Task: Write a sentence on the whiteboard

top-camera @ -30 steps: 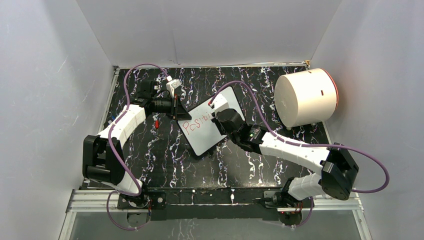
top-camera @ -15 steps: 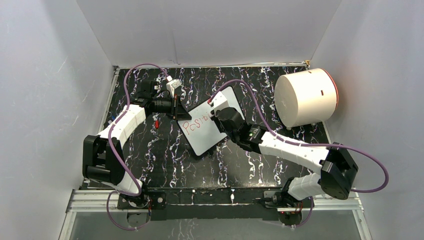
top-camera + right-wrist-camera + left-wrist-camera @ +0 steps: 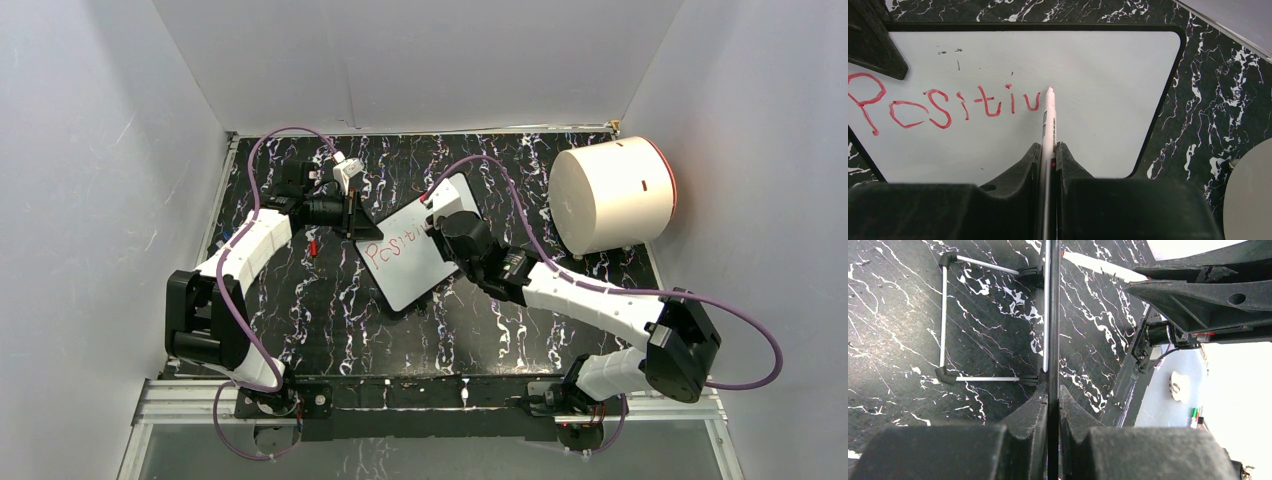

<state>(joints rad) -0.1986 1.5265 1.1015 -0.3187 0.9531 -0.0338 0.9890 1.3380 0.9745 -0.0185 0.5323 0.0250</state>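
The whiteboard [image 3: 405,280] lies tilted in mid-table, white with a thin black frame. My left gripper [image 3: 352,216] is shut on its left edge; in the left wrist view that edge [image 3: 1053,315] runs straight up from between the jaws of the left gripper [image 3: 1053,390]. My right gripper [image 3: 1048,147] is shut on a white marker [image 3: 1049,120], above the board's upper middle [image 3: 440,226]. The sentence [image 3: 943,105] reads "Positiv" in red, and the marker tip rests just right of the "v". These red letters [image 3: 395,245] also show from above.
A big white cylinder [image 3: 610,195] lies on its side at the back right. A small red piece [image 3: 313,246] sits on the black marbled table left of the board. The board's wire stand [image 3: 943,315] shows beneath it. Grey walls enclose three sides.
My right gripper has barely moved with the marker, and the red writing shows no clear new letters. The left arm has held still.
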